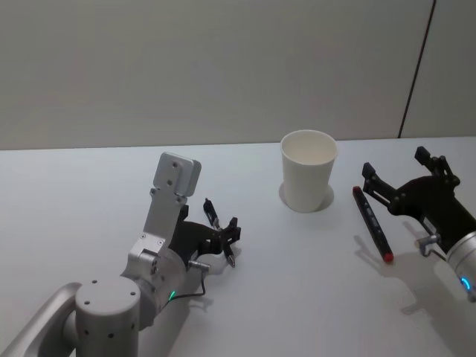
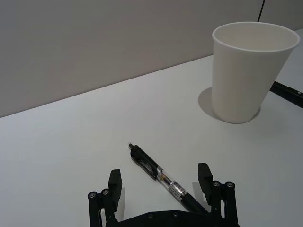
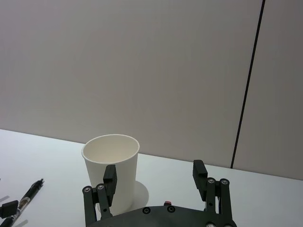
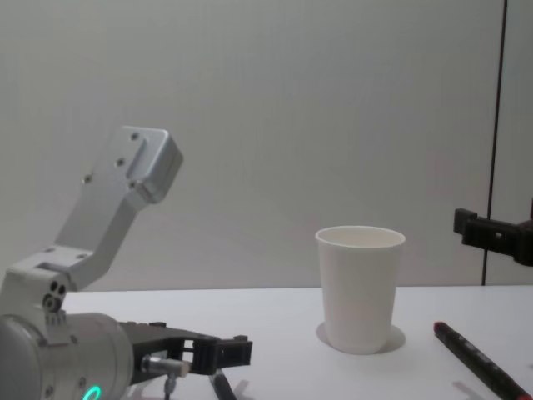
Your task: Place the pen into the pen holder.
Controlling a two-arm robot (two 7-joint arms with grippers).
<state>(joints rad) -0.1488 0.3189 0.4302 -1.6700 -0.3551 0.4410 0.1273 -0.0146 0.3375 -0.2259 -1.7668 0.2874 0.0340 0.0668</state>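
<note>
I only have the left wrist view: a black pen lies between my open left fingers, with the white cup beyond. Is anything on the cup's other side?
Observer: Yes. The head view shows a second pen, dark with red ends. It lies flat on the table on the robot's right of the pen holder.
Operator: And the right gripper?
Observer: The right gripper is open and holds nothing. It is raised off the table, close to that second pen.
Operator: How high is my left one?
Observer: In the chest view the left gripper sits low, near the table, over the black pen.
</note>
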